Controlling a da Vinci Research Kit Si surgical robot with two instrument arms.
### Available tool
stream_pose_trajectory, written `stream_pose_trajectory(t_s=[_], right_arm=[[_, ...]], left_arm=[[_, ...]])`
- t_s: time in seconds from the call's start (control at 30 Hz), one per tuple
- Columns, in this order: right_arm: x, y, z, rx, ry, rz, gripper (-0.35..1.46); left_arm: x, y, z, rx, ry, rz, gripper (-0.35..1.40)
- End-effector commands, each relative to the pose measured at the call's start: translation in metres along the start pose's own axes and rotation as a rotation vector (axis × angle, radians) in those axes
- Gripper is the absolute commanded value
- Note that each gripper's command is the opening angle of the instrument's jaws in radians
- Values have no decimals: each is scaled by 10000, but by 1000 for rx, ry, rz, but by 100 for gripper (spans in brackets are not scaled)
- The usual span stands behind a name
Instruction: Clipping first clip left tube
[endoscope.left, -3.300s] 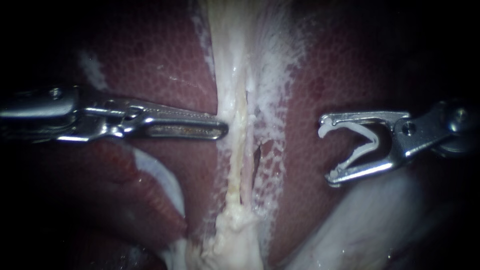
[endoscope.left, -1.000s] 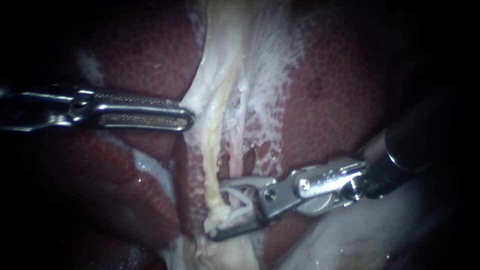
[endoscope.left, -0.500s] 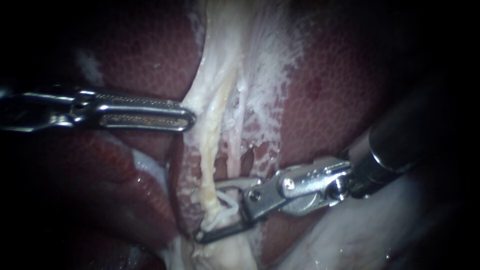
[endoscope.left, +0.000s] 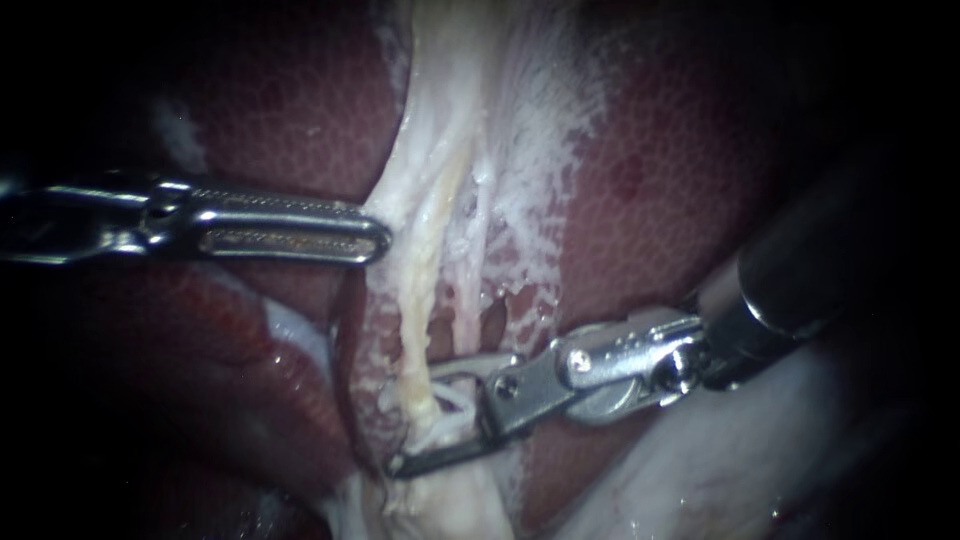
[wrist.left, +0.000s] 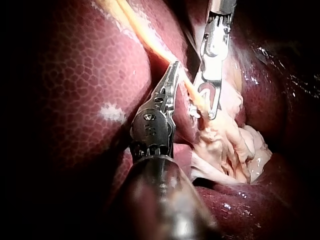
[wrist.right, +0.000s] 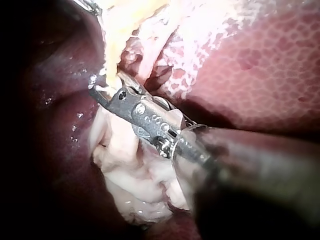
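Left tube (endoscope.left: 418, 335): thin, pale yellow, glistening strand, straddled near its lower end.
Set in pale tissue (endoscope.left: 520, 150) over dark red liver (endoscope.left: 650, 200); right instrument (endoscope.left: 415, 420) jaws wide, clamped on unclosed white clip (endoscope.left: 457, 412) around it; left instrument (endoscope.left: 383, 238) jaws clamped on tented tissue edge, higher up.

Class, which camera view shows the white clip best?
Endoscope view: the clip lies side-on in the right tool, at the left tube. Left wrist view shows only white slivers; right wrist view barely shows it.
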Motion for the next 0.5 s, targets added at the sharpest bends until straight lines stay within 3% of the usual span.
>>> stream_pose_trajectory(t_s=[0.03,0.27,0.5], right_arm=[[0,0,-1,1,1,3,-17],[-5,5,-4,9,1,15,-35],[-6,6,-4,12,0,14,-35]], left_arm=[[0,0,0,0,0,0,-35],[0,0,1,0,0,0,-35],[0,1,1,0,0,0,-35]])
